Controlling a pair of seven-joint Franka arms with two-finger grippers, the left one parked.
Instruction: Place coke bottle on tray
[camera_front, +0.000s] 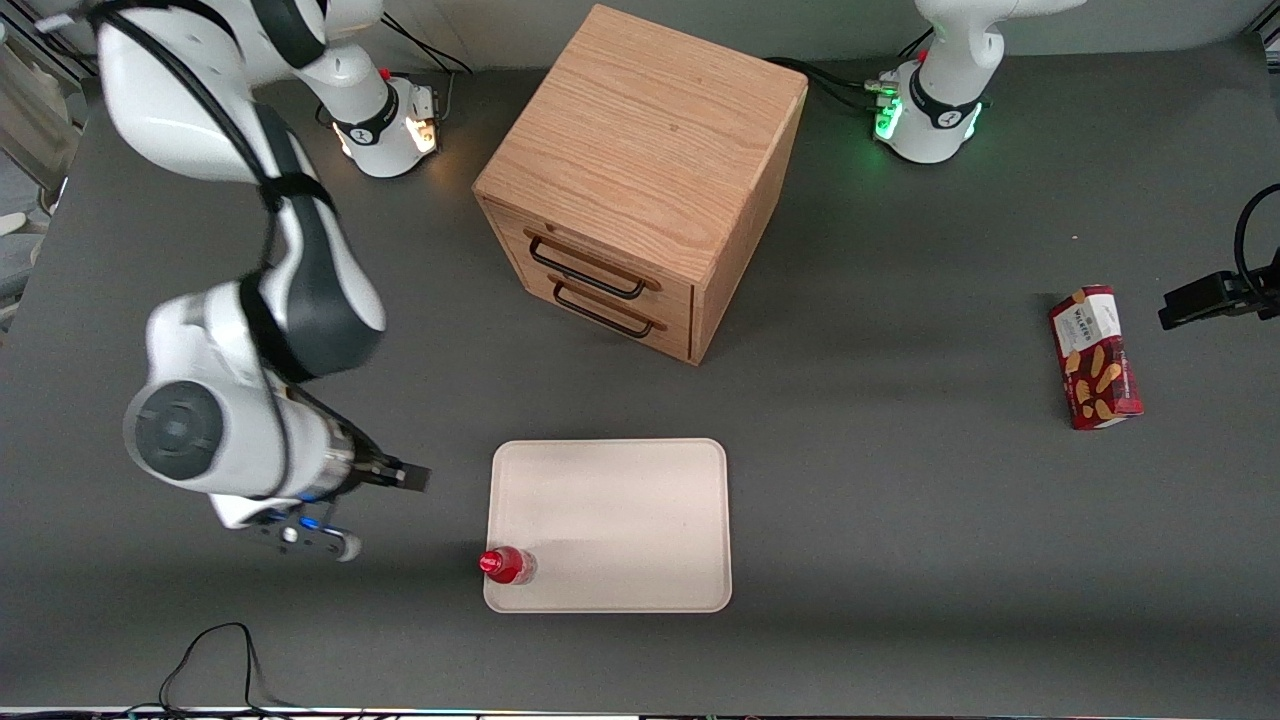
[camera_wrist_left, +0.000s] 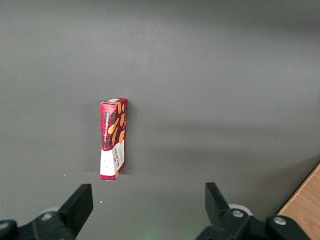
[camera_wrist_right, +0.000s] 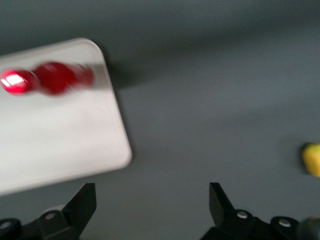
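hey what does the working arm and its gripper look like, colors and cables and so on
The working arm is glossy white with dark grey joint bands, a round grey end cap and a black cable strapped along it. Its base glows amber. The gripper, beside the tray holding the coke bottle, has black angular fingers, open, and a blue light.

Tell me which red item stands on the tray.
The coke bottle, upright at the tray corner nearest the open gripper; the red snack box lies on the table.

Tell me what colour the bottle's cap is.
Red, like the coke bottle itself, best seen in the front view; the tool is beside the tray.
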